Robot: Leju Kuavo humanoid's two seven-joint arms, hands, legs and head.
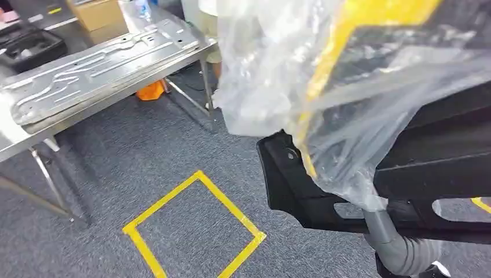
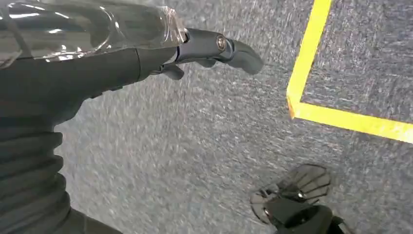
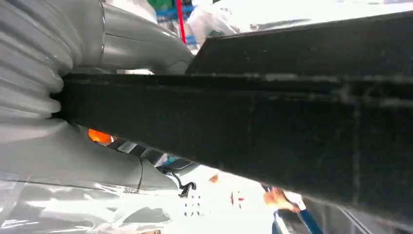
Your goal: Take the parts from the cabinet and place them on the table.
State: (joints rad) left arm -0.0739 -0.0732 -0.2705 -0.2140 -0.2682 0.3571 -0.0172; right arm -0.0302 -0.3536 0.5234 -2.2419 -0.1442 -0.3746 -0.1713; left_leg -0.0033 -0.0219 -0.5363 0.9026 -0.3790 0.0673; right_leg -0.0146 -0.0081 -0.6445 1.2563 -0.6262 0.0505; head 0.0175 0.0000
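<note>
In the head view a long black moulded plastic part fills the right side, held up above the grey carpet floor. A crumpled clear plastic wrapping with a yellow stripe, on my own arm, passes in front of it. At the bottom edge the grey ribbed cover of the right hand rises to the part's underside; its fingers are hidden there. To the left stands a steel bench carrying a flat stamped silver metal panel, well apart from the black part. A square of yellow tape marks the carpet between them, and an orange object lies under the bench.

The right wrist view gives what the head view hides: the right hand's thick grey thumb lies along one face of the black part and grey casing along the other, so the hand clasps the part.

The left wrist view looks down at the carpet and the yellow tape. The left hand reaches out with dark fingers extended under clear film; whether it grips anything I cannot tell.
</note>
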